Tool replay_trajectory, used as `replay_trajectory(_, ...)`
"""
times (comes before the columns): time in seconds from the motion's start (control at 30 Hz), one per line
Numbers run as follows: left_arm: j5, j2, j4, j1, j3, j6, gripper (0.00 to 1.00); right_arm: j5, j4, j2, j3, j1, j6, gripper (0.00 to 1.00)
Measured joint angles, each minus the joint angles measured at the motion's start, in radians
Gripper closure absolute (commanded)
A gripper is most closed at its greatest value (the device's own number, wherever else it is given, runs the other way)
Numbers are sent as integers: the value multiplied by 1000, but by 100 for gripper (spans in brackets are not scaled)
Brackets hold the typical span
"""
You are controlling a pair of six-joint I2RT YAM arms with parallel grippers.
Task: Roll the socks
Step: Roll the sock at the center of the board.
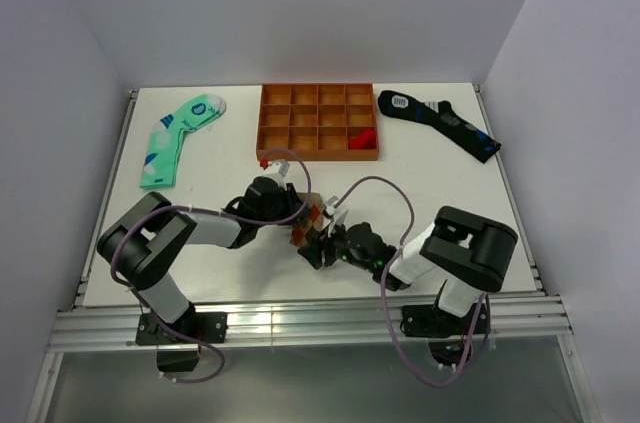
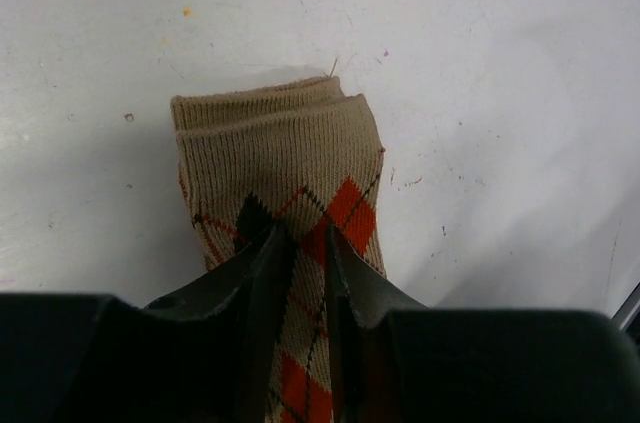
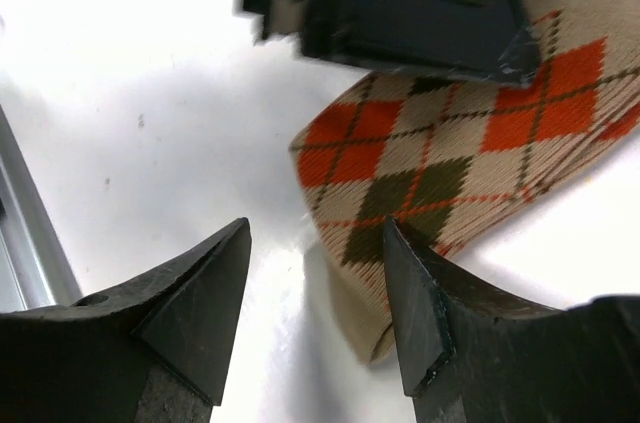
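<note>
Pinching the tan argyle sock between narrowly set jaws, your left gripper is clamping a ridge of the knit against the table. In its wrist view the fabric is showing between the two fingers and the free end is lying doubled over toward the top of the frame. That hold is probably serving as an anchor, so the fabric is not sliding while the other arm works on it. Your right gripper is standing wide open and holding nothing. Its fingers are hovering low over the table at the bottom of its wrist view, with one rounded end of the sock lying just beside the right-hand finger and partly in the gap. The wide stance looks like a setup for taking that end and turning it over, though the roll itself is not yet formed. In the top view the sock is sitting between the two grippers, low in the centre of the frame. It is well apart from the orange tray, the mint-green sock at upper left and the black sock at upper right, so nothing is crowding it.
</note>
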Motion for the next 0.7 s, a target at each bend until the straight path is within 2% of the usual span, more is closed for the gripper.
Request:
replay_trajectory(0.17, -2, 0, -42, 0, 21, 1, 71, 76, -122, -135, -3, 69, -45, 33)
replay_trajectory(0.33, 10, 0, -58, 6, 29, 3, 71, 87, -180, -245, -2, 71, -103, 33)
replay_trajectory(0.47, 50, 2, -83, 24, 42, 5, 71, 40, -172, -220, -2, 43, -130, 34)
replay_trajectory(0.7, 127, 28, -117, 55, 77, 20, 71, -84, -72, -59, -4, -45, -143, 34)
